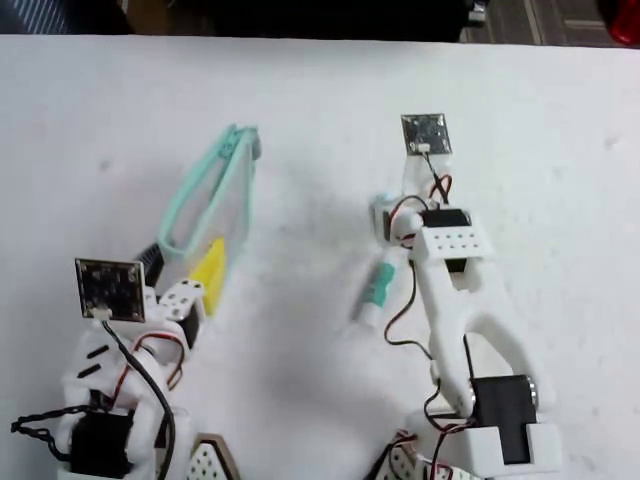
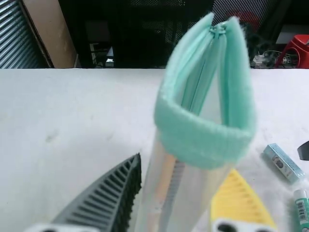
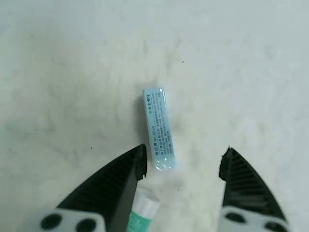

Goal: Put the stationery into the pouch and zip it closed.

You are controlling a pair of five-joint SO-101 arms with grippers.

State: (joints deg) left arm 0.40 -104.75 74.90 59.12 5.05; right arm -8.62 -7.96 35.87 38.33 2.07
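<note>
A clear pouch [image 1: 213,205] with mint trim lies slanted on the white table, its zipper open. Seen in the left wrist view, the pouch [image 2: 205,130] stands with its mouth gaping, and my left gripper [image 2: 181,205] is shut on its near end between a grey finger [image 2: 108,203] and a yellow finger [image 2: 236,203]. A small pale-blue box [image 3: 158,128] lies on the table, and my right gripper [image 3: 186,162] hangs open just above it. A mint-and-white glue stick [image 1: 375,290] lies beside the right arm, close to the blue box [image 2: 284,163].
The right arm's white body [image 1: 455,300] stretches from the front edge toward the table's middle. Bare white table [image 1: 320,90] spreads behind and between the arms. A dark room edge runs along the back.
</note>
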